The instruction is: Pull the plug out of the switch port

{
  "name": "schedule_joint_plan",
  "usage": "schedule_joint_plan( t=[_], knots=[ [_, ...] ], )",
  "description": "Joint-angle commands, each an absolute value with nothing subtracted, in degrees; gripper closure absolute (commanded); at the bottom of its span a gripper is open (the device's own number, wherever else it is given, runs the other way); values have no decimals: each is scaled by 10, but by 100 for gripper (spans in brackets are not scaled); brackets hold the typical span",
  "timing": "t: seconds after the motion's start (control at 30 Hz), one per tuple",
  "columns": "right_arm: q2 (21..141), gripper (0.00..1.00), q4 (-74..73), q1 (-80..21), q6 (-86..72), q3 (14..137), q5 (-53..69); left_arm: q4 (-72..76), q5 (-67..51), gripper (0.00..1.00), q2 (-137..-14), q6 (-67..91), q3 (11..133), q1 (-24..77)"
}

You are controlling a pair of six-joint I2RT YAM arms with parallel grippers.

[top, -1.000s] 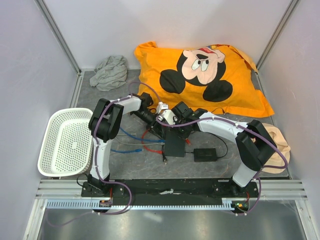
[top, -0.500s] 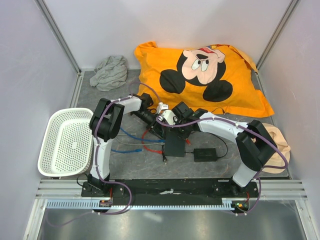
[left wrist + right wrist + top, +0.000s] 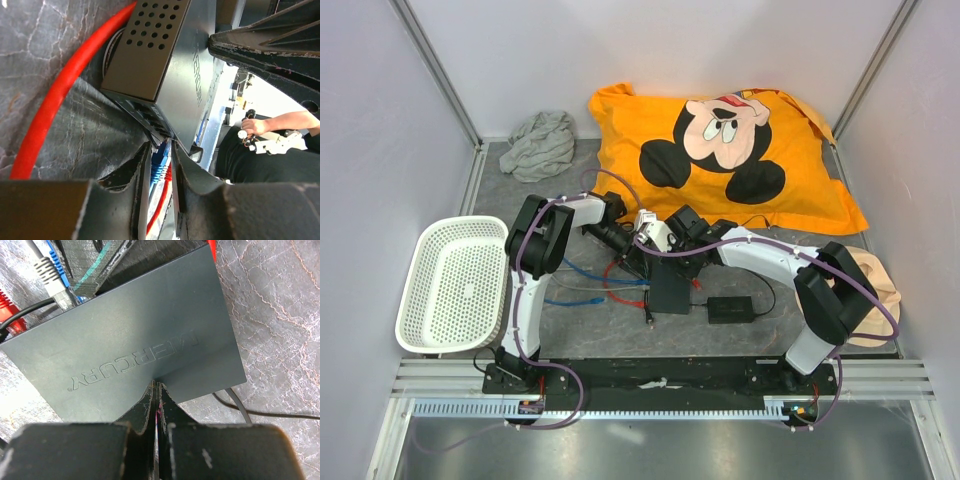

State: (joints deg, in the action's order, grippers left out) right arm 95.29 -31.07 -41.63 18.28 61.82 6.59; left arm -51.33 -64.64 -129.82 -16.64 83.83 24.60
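The switch [image 3: 670, 290] is a flat black box on the grey mat, with its sockets facing the left arm. In the left wrist view the switch [image 3: 150, 55] shows a perforated side and ports along its edge. My left gripper [image 3: 161, 150] is part open around a blue plug [image 3: 159, 162] whose tip meets the port edge; I cannot tell how deep it sits. It also shows in the top view [image 3: 638, 262]. My right gripper [image 3: 156, 386] is shut, its tips pressed down on the switch's top [image 3: 125, 340], and in the top view [image 3: 676, 262] it is over the switch.
A red cable [image 3: 60, 95] curves past the switch. Grey [image 3: 47, 267] and blue [image 3: 57, 262] plugs sit along its port edge. A black power brick [image 3: 731, 309] lies to the right. A white basket [image 3: 460, 285] is on the left. An orange pillow [image 3: 720, 150] and grey cloth [image 3: 540, 145] lie behind.
The left arm's elbow has shifted slightly to the right. Both grippers stay at the switch, which has not visibly moved.
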Motion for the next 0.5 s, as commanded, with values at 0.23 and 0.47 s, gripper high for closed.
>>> schedule_joint_plan(
  t=[0.23,0.47],
  knots=[
    [961,99,-338,-415,185,606,64,-559,-695,73,-1310,-209,853,253],
    [967,99,-337,-416,185,610,64,-564,-693,71,-1324,-210,860,262]
  ],
)
